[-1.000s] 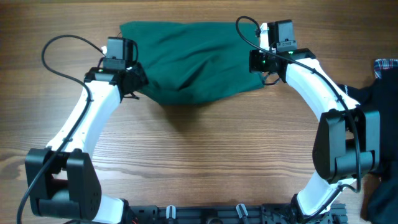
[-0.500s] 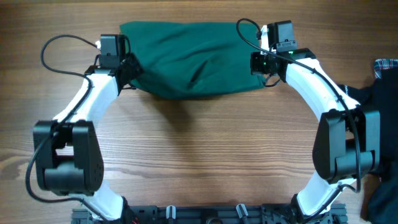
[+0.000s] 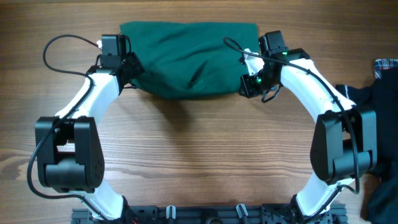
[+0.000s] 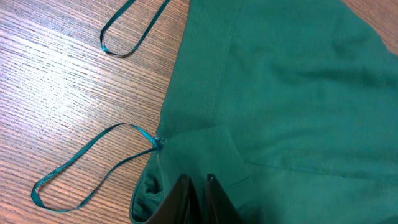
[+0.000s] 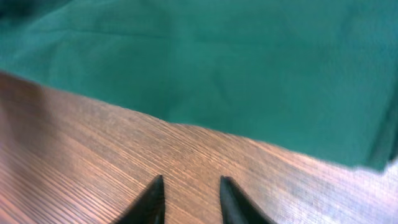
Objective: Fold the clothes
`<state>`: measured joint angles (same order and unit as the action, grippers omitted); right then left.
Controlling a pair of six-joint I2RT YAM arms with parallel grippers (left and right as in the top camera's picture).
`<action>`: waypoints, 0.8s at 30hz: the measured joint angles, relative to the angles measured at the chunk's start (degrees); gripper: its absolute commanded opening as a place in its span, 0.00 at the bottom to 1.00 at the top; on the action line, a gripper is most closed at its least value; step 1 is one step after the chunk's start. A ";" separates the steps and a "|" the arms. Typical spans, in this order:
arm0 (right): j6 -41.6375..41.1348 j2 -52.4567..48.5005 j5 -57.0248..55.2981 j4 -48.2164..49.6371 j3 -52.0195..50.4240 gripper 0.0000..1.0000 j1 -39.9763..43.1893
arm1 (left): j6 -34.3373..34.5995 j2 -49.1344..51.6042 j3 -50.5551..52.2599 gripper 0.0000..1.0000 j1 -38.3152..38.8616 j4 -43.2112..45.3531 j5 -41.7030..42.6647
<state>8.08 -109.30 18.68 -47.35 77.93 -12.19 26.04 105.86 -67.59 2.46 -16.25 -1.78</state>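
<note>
The clothes [image 3: 186, 56] are one dark green garment lying folded across the far middle of the table. My left gripper [image 3: 132, 67] sits at the garment's left edge. In the left wrist view its fingertips [image 4: 180, 190] stand almost together on the clothes [image 4: 280, 93], with a bunched fold pinched at them, and thin cord loops [image 4: 155, 142] trail onto the wood. My right gripper [image 3: 245, 87] hangs by the garment's front right corner. In the right wrist view it [image 5: 189, 186] is open over bare wood, with the clothes [image 5: 217, 56] just beyond its tips.
A black garment [image 3: 376, 93] and a plaid cloth [image 3: 385, 65] lie at the right edge beside the right arm. More black fabric [image 3: 382, 199] sits at the front right. Arm cables loop above both wrists.
The left gripper carried the garment's front left corner back towards the far edge, then stayed. The right gripper let go of the right edge, opened and drew forward off the cloth.
</note>
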 measured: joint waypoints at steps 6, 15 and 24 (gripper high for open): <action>28.96 0.00 1.60 7.28 0.00 0.70 -1.68 | 0.04 0.00 0.00 0.20 0.00 0.02 0.00; 51.80 0.00 -9.86 8.92 0.00 0.68 -10.27 | 0.04 0.00 0.00 0.25 0.00 0.02 0.02; 44.02 0.00 -13.88 15.21 -3.93 0.63 -12.11 | 0.04 0.02 0.00 0.26 0.00 0.04 0.00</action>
<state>52.10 -109.30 4.80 -32.14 74.00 -24.29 26.09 105.89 -67.59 2.46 -16.21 -1.78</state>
